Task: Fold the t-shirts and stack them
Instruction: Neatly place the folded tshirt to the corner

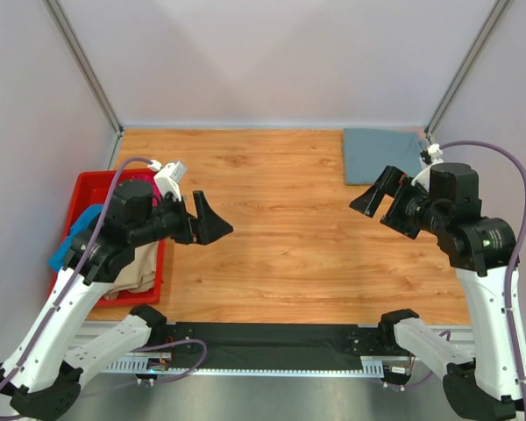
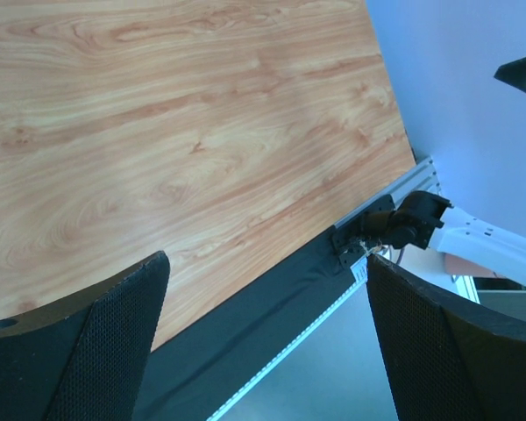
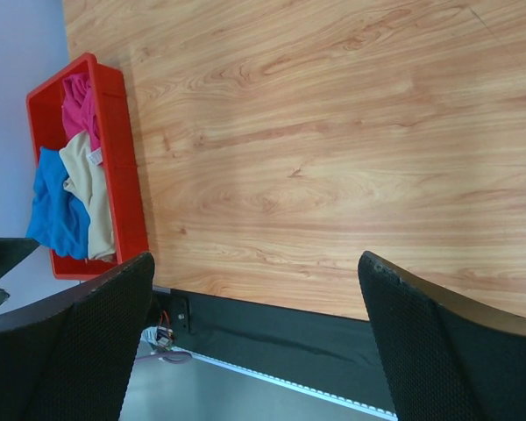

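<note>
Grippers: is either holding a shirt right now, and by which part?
Nothing is held. The left gripper and right gripper both hang open and empty above the table; the grey shirt lies folded at the far corner.

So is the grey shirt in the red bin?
No, the grey shirt lies on the table, far right, away from the bin.

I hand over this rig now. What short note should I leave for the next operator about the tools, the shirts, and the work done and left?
Left tool: open, empty, above the table, beside the red bin.
Right tool: open, empty, near the grey-blue shirt.
Shirts: the grey-blue shirt lies folded at the far right corner. The bright blue shirt, beige shirt and magenta shirt lie crumpled in the bin.
Done: one shirt folded.
Left: fold those three, probably stacking them on the grey-blue one.
</note>
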You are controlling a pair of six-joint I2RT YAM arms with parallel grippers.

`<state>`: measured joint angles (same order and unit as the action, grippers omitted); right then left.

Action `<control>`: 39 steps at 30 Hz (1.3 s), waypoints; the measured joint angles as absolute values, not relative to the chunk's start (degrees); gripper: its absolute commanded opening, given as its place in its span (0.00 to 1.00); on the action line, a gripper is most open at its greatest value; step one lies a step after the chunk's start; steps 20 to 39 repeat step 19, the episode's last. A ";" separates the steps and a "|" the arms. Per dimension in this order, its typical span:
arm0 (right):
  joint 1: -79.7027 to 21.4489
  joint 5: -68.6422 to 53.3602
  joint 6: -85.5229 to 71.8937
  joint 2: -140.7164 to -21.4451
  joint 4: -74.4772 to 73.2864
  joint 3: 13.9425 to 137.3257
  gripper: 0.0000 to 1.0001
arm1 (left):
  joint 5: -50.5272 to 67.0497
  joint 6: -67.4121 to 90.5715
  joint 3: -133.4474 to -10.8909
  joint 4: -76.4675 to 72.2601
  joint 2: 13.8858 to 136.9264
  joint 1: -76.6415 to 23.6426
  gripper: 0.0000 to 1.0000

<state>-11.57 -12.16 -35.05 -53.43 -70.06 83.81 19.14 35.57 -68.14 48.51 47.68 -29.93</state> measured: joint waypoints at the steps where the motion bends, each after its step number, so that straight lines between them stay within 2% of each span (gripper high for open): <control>1: -11.57 -12.14 -34.76 -53.93 -70.08 84.09 1.00 | 19.14 35.83 -68.14 47.77 47.86 -29.93 0.99; 39: -11.57 -11.88 -32.05 -55.13 -70.08 86.21 1.00 | 19.20 37.56 -68.42 43.31 51.07 -29.93 0.99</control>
